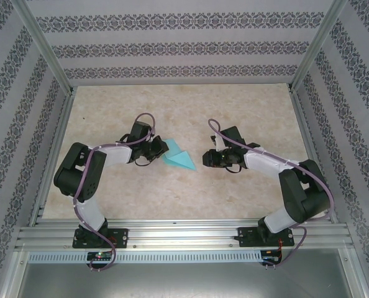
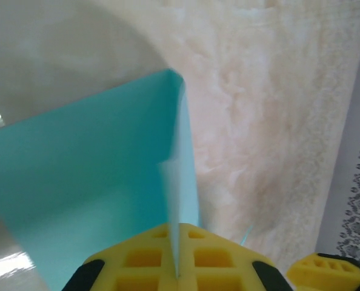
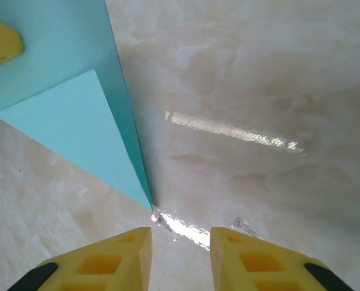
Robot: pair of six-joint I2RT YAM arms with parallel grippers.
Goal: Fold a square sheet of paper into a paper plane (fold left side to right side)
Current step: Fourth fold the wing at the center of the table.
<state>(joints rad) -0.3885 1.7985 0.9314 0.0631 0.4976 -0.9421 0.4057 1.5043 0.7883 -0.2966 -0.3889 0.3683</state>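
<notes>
The light turquoise sheet of paper [image 1: 179,159] lies mid-table between the arms, folded into a pointed, plane-like shape with its tip toward the right. My left gripper [image 1: 154,149] is at its left end. In the left wrist view that gripper [image 2: 179,233] is shut on a raised edge of the paper [image 2: 95,170], which stands up between the yellow pads. My right gripper [image 1: 207,159] sits just right of the tip. Its jaws [image 3: 180,242] are open and empty, with the tip of the paper [image 3: 71,121] just ahead and slightly left of them.
The marble-patterned tabletop [image 1: 246,112] is bordered by an aluminium frame [image 1: 184,233] at the near edge and patterned walls on three sides. A yellow pad of the left gripper [image 3: 1,42] shows at the top left of the right wrist view.
</notes>
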